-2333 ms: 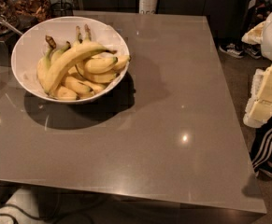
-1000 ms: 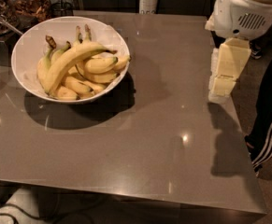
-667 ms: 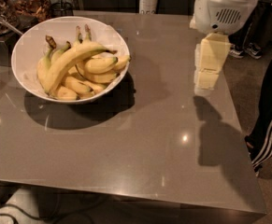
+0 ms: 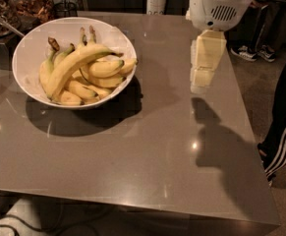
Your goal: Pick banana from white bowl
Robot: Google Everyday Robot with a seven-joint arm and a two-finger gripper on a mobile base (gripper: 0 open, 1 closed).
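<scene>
The hand (image 4: 200, 84) hangs over the bench (image 4: 132, 151), well right of the white bowl (image 4: 27, 53); apart or together, I can't say of its fingers. The banana (image 4: 76, 65) lies atop shorter ones (image 4: 105, 69).

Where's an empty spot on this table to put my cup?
The whole near half of the table, in front of the white bowl, is bare. So is the strip between the bowl and the gripper, which hangs over the far right side. The far left is crowded: the bowl is heaped with bananas.
</scene>
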